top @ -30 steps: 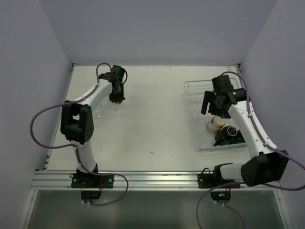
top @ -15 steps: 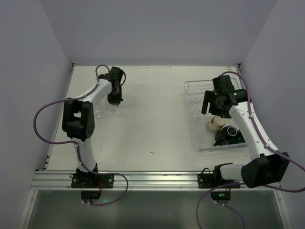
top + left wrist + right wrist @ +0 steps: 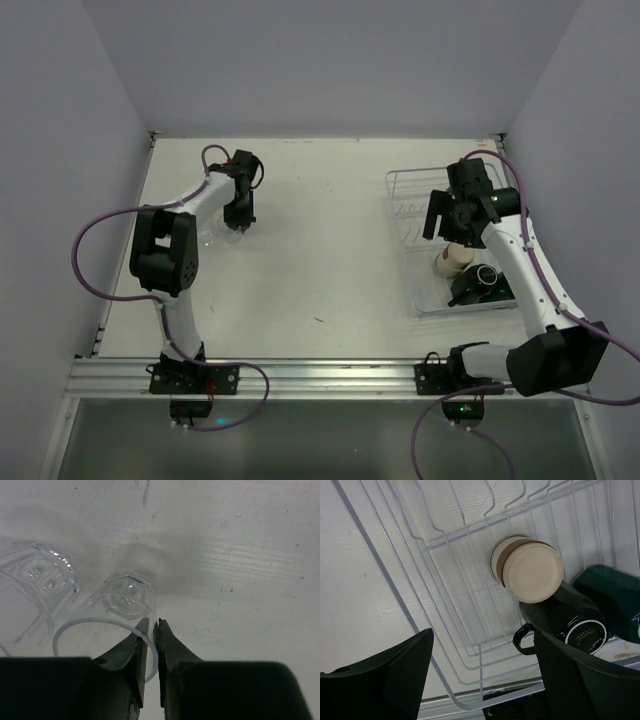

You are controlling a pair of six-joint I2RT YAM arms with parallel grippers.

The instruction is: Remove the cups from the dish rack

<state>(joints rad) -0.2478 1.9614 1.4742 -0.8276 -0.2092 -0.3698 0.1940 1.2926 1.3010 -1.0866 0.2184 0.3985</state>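
My left gripper [image 3: 155, 630] is shut on the wall of a clear glass tumbler [image 3: 122, 605], one finger inside the rim and one outside. It is at the left of the table [image 3: 238, 212]. A second clear tumbler [image 3: 37, 577] stands just left of it. My right gripper [image 3: 484, 635] is open and empty, hovering over the white wire dish rack [image 3: 445, 540] at the right [image 3: 400, 182]. In the rack lie a cream cup [image 3: 532, 570], a dark mug [image 3: 570, 620] with its handle toward my fingers, and a dark teal mug [image 3: 612, 597].
Walls close the table at the left, back and right. The rack's clear tray edge [image 3: 455, 312] lies near the right arm's base. A metal rail [image 3: 320, 378] runs along the near edge.
My left gripper has shifted slightly nearer and lower with the tumbler in it. The right arm has not moved.
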